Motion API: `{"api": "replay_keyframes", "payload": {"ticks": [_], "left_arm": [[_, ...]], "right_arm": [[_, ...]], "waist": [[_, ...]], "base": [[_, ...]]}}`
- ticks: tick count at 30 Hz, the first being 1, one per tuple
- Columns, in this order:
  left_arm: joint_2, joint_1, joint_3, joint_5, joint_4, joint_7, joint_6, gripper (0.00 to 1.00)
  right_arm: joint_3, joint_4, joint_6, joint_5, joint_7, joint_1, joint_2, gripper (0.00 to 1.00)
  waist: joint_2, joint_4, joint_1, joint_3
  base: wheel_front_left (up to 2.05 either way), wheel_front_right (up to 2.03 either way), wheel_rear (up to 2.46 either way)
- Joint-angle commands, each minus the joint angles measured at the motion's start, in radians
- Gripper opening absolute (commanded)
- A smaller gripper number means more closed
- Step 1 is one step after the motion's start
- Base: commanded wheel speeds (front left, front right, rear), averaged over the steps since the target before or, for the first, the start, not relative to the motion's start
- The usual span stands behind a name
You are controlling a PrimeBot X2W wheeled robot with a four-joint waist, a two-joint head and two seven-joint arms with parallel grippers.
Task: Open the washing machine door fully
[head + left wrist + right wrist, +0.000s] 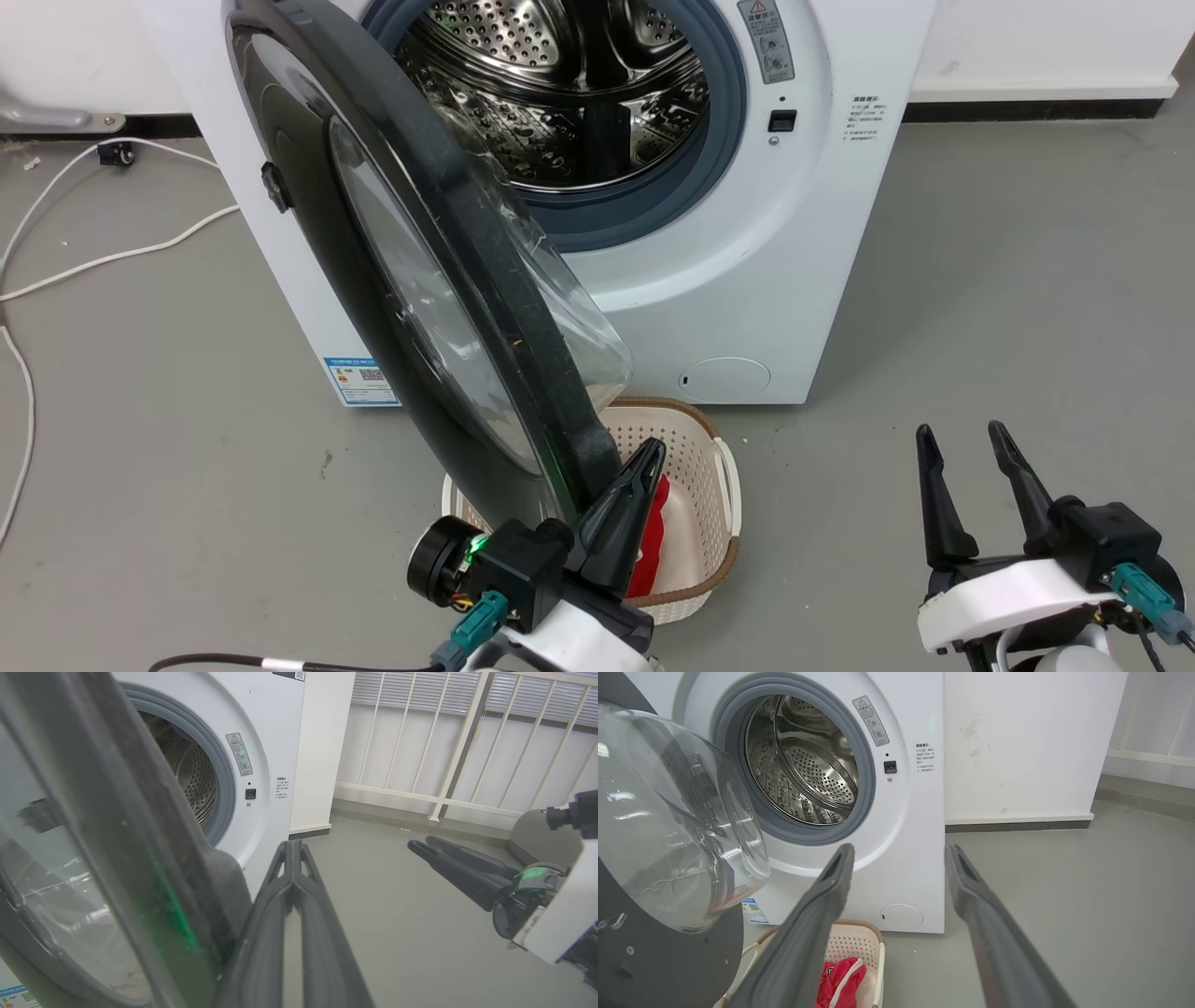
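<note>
Door half open, centre-left, edge-on before washer.
Pushing step: left gripper, jaws closed on nothing, at rim; right gripper agape, lower right. Needs push toward frame left.

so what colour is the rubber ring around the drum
Grey-blue; the rubber gasket ring shows best in the right wrist view.
</note>
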Motion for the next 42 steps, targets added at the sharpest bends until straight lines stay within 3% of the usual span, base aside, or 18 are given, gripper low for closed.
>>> {"api": "replay_keyframes", "payload": {"ticks": [1,20,42], "left_arm": [[0.008,-0.013,0.012,0.003,0.011,-0.007,0.011,0.0],[0.074,0.144,0.045,-0.005,-0.059,-0.016,0.093,0.0],[0.158,0.235,0.077,0.021,-0.2,-0.014,0.151,0.0]], "right_arm": [[0.002,0.004,0.0,0.004,-0.001,-0.007,0.003,1.0],[0.011,0.016,0.0,0.02,0.001,0.022,0.003,1.0],[0.007,0.018,0.0,0.04,0.003,0.034,0.002,1.0]], "waist": [[-0.0001,0.003,0.0,-0.001],[-0.0001,0.053,0.0,-0.034],[-0.0001,0.243,0.0,-0.03]], "base": [[0.0,0.0,0.0],[0.0,0.0,0.0],[0.0,0.0,0.0]]}}
